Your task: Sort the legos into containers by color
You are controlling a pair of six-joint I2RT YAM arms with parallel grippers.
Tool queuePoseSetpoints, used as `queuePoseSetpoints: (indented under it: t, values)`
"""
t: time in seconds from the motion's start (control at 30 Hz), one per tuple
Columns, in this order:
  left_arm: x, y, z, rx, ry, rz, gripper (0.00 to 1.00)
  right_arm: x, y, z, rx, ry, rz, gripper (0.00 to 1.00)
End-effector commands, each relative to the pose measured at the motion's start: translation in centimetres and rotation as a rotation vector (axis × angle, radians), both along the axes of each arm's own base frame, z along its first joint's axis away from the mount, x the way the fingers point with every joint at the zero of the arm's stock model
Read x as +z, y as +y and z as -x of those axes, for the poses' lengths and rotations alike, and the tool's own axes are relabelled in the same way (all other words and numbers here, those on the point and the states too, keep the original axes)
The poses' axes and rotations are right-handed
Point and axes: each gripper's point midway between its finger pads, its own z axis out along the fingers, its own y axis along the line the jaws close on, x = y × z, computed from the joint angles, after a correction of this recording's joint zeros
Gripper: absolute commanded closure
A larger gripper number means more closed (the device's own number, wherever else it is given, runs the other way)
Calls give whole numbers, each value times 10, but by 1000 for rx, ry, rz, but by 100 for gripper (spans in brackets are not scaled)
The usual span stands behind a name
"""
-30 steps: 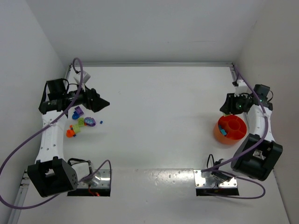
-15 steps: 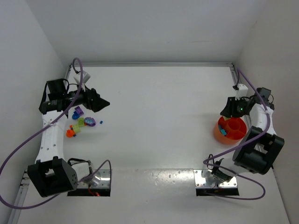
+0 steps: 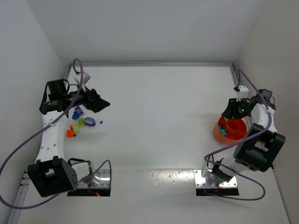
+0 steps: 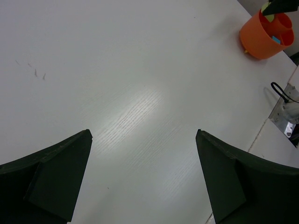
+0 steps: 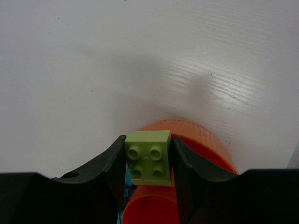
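The legos (image 3: 79, 122) that are not sorted lie in a small loose group on the left side of the tabletop (image 3: 159, 116), close to the left arm: a purple piece (image 3: 78, 111) at the far end, a yellow-green piece (image 3: 80, 122) in the middle, an orange piece (image 3: 70, 133) at the near end, and a very small blue piece (image 3: 101, 122) a little apart to the right. The left hand (image 3: 103, 103) hangs above the tabletop just beyond this group and points to the right. Its wrist view shows both fingers (image 4: 51, 186) spread wide with only bare white surface between them, so it holds nothing. The middle of the tabletop carries no brick. On the right side stands the orange bowl (image 3: 218, 134) with its inner dividers, and a blue brick (image 3: 223, 132) lies in its left compartment. The right hand (image 3: 232, 110) is over the far rim of the bowl. Its fingers are closed narrow on one yellow-green brick (image 5: 148, 157), studs toward the camera, directly above the bowl. Which compartment is under it, I cannot tell.
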Motion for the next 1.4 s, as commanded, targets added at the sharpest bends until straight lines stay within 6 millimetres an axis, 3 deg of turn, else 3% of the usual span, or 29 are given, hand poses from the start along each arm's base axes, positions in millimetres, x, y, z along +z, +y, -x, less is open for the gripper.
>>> queuePoseSetpoints:
  t: [0.0,0.33,0.43,0.6,0.83,0.93,1.0,1.03,1.2,1.23,1.37]
  values:
    - [7,-3,0,-15,-37,-3,0,5,-1,-6,29,-38,1,75]
    - [7,-3,0,-15,-37,-3,0,5,-6,-5,21,-37,-6,65]
    - [7,-3,0,-15,-37,-3,0,7,-8,-2,18,-40,-1,57]
    - [7,-3,1,-12,-30,3,0,24,-2,-3,34,-94,-5,48]
    - [9,0,1,19,-29,-7,0,55,4,-7,70,-173,7,46]
    - [6,21,0,122,-13,-49,0,75,17,-12,119,-227,17,46]
    - [-9,34,7,175,51,-106,0,84,25,-15,138,-237,5,46]
    - [-16,42,9,171,54,-161,0,85,38,-15,166,-221,-14,46]
    - [-76,85,40,256,297,-345,2,80,77,-21,245,-153,-31,46]
    - [-82,94,41,280,303,-375,4,76,95,-22,293,-135,-38,46]
    - [-98,149,41,487,416,-516,19,63,128,-30,342,-63,-56,46]
